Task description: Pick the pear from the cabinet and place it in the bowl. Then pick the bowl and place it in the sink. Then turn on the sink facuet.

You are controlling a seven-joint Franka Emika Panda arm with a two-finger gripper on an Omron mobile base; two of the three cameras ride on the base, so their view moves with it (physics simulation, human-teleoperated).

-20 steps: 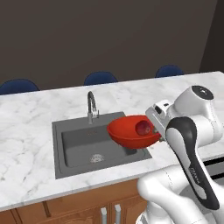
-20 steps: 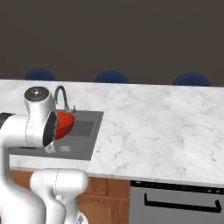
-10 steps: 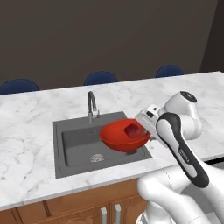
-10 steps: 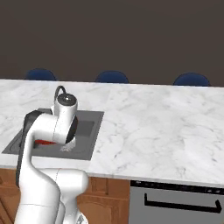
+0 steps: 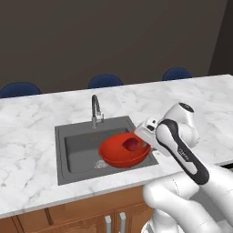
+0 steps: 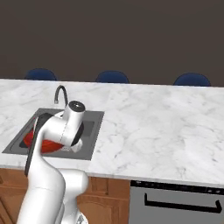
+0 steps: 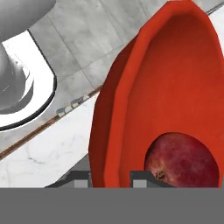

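The bowl (image 5: 123, 150) is a glossy, plain red, round and shallow, and it sits tilted, its far-left side dipping lower than the side by the arm. Inside it lies the pear (image 5: 132, 144), dark red and roundish with a mottled skin, settled against the bowl's right wall, much smaller than the bowl itself.

The bowl hangs over the right half of the sink (image 5: 79, 150), a dark grey rectangular basin set in white marble, with a small round drain (image 5: 100, 164) just left of the bowl's lower edge. I cannot tell whether the bowl's underside touches the basin floor. The sink facuet (image 5: 95, 109), a slim grey gooseneck, stands at the far rim of the basin, well behind the bowl.

The gripper (image 7: 110, 177) is clamped on the bowl's rim at its right, near edge: in the hand view the 2 dark finger tips (image 7: 79, 178) sit either side of the red wall, 1 outside and 1 inside, closed onto it. The pear rests just beside the inner tip, inside the bowl, not between the jaws.

From the right base view the bowl (image 6: 31, 139) peeks out red behind the white arm, low in the basin.

No writing or labels show anywhere but on the arm.
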